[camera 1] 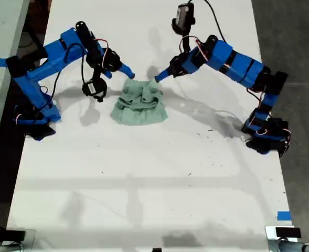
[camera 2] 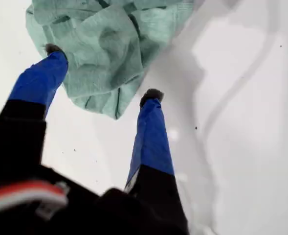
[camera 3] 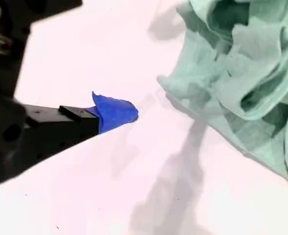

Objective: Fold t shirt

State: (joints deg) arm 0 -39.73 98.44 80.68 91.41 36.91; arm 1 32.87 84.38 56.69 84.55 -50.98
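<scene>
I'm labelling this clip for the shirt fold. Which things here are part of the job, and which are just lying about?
Job in hand:
mint-green t shirt, crumpled
my first pincer, open at the shirt's edge
my second pincer, beside the shirt
white table, the work surface

Lying about:
blue tape strip, exterior view's lower right

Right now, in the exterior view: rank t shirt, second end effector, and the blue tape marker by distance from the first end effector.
1. T shirt: at the fingertips of my first end effector, table centre.
2. My second end effector: just past the t shirt's top edge, toward the exterior view's left.
3. Blue tape marker: the exterior view's lower right, clearly farthest.
</scene>
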